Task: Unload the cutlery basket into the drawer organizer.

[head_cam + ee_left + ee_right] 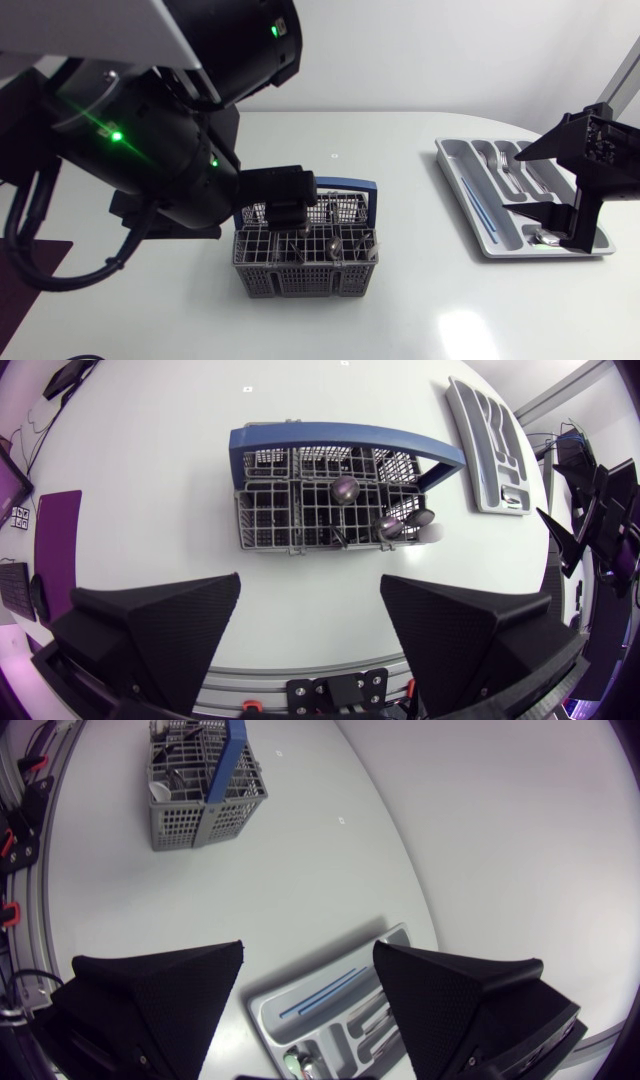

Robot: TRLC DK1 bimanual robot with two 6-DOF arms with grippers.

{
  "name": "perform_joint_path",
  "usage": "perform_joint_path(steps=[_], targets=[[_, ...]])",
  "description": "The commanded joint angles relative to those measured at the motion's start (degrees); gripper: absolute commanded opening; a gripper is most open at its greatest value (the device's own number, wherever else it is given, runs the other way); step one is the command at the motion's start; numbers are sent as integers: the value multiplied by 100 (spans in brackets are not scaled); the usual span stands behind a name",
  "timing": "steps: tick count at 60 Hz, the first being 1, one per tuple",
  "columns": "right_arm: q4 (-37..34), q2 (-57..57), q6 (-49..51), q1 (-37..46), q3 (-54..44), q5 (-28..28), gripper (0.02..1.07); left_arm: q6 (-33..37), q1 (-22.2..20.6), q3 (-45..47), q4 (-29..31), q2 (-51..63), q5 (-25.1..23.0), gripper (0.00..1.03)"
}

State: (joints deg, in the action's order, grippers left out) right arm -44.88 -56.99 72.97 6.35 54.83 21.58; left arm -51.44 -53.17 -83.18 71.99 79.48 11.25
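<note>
Between the broad wedge fingers of the left gripper (310,630) only white table (180,450) shows: they stand spread wide and pinch nothing. Just ahead of them sits the grey mesh cutlery basket (265,525), apart from both fingers, with its blue handle (340,433) arched across the far side. Three spoons (345,488) stand in it bowl-up, one near the middle and two close together at the end nearer the drawer organizer (490,445). From the head view this gripper hangs over the basket's rear left part.

Well apart from the basket, the right gripper (308,1010) is likewise spread, with nothing held. It hangs above the near end of the grey organizer, whose compartments show beneath and between its fingers. Two thin blue rods lie in the long narrow slot on the side facing the basket. Forks (500,162) lie in a compartment toward the far end. A shiny metal piece (545,237) rests in the short compartment at the near end, too hidden by the gripper to name.
</note>
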Motion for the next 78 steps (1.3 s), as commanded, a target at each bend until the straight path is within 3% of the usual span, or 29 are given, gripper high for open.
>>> perform_joint_path(steps=[1,39,78], targets=[[-144,57,-565,-292,204,-40,96,-235,-18,170,-9,-38,36,98],[-108,206,-2384,-1769,-113,-40,96,-1263,439,346,-457,146,-764,98],[252,338,-3078,-2287,-631,-5,96,-1782,623,495,-835,287,-949,99]])
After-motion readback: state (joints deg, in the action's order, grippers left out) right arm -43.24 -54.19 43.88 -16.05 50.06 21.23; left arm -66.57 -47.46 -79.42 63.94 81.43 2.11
